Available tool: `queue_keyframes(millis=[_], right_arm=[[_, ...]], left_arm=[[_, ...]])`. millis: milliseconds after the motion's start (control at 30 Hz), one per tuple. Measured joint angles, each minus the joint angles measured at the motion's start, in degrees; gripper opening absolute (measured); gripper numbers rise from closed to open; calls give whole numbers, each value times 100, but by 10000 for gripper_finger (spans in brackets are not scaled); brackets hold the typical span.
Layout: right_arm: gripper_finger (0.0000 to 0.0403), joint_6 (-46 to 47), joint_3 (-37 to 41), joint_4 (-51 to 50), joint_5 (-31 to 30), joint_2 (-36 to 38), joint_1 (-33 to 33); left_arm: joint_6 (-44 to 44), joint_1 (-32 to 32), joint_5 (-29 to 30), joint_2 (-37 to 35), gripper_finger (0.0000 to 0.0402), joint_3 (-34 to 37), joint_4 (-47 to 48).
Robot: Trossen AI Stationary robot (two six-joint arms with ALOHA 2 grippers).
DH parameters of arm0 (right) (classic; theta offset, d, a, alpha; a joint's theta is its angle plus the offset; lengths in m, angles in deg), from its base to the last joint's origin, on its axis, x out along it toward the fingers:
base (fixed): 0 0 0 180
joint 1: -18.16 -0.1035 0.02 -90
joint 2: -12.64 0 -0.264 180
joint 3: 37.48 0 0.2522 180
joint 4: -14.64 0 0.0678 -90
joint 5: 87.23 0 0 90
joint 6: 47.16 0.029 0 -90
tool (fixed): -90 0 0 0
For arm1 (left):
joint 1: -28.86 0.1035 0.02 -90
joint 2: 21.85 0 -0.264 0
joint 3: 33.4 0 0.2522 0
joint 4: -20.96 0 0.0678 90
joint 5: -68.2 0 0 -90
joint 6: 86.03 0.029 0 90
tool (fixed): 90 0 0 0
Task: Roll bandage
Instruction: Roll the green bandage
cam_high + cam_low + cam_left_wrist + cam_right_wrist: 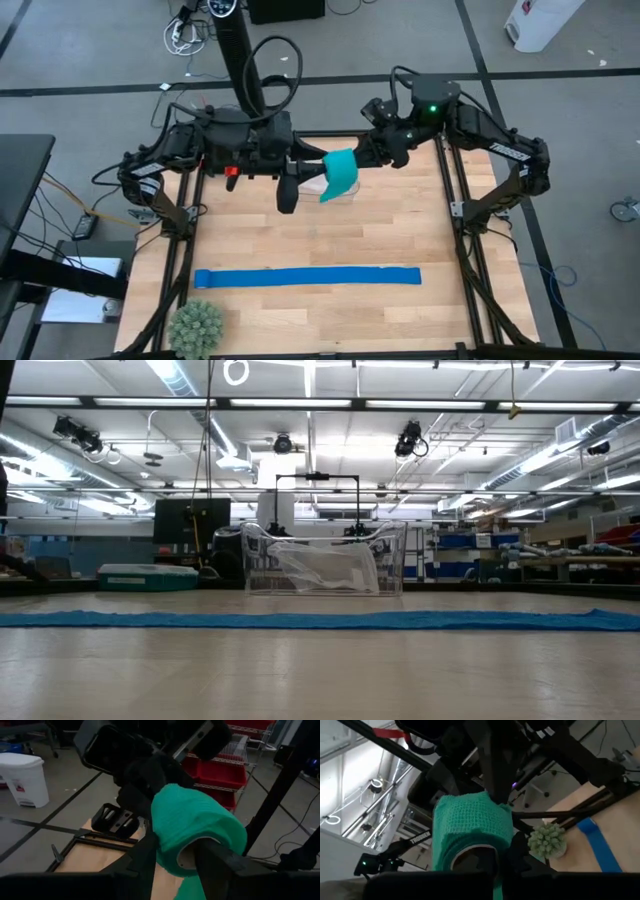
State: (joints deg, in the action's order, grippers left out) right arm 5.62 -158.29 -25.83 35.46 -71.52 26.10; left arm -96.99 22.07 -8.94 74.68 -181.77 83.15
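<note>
Both end effectors grip the ribbed, knit bandage (340, 173) roll.

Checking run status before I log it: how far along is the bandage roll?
Mostly done: the teal bandage is already a roll, held in the air between the left claw and the right claw. Left: finishing the loose tail, which hangs below the roll, and setting it down. The blue strip lies flat.

FREE: bare counter (330, 235) mid-frame | BLOCKED: blue strip (307, 277) across lower frame; spiky green plant (195, 326) lower left; clear bin (325, 560) upper centre
</note>
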Motion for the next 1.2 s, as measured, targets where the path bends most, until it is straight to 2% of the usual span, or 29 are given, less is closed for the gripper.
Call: queue_keyframes(millis=[67, 200, 233, 467, 667, 833, 1000, 1100, 1200], right_arm=[[13, -91, 0, 3, 25, -20, -40], [37, -400, 0, 49, -85, -37, -65], [45, -462, 0, 64, -112, -34, -65], [82, -977, 11, -105, -95, 208, 190], [75, -2313, 0, -221, -809, 767, 207], [72, -3382, -2, -253, -1261, 913, -54], [72, -4332, -2, -177, -1863, 892, -492], [72, -4911, 2, -116, -2270, 852, -753], [71, -5008, 2, -140, -2344, 846, -916]], left_arm=[[-2, -7, 17, 0, 113, 0, 22], [-129, -6, 106, -2, 27, 0, 49], [-175, -2, 116, -2, 19, 0, 54], [-1286, 145, -80, 7, 17, 0, 11], [-2239, 269, -549, 5, 17, 2, -122], [-2628, 279, -606, 2, 17, 4, -476], [-3338, 310, -912, 3, 16, 4, -733], [-3718, 308, -911, 2, 16, 4, -694], [-3946, 308, -711, 4, 16, 4, -683]])
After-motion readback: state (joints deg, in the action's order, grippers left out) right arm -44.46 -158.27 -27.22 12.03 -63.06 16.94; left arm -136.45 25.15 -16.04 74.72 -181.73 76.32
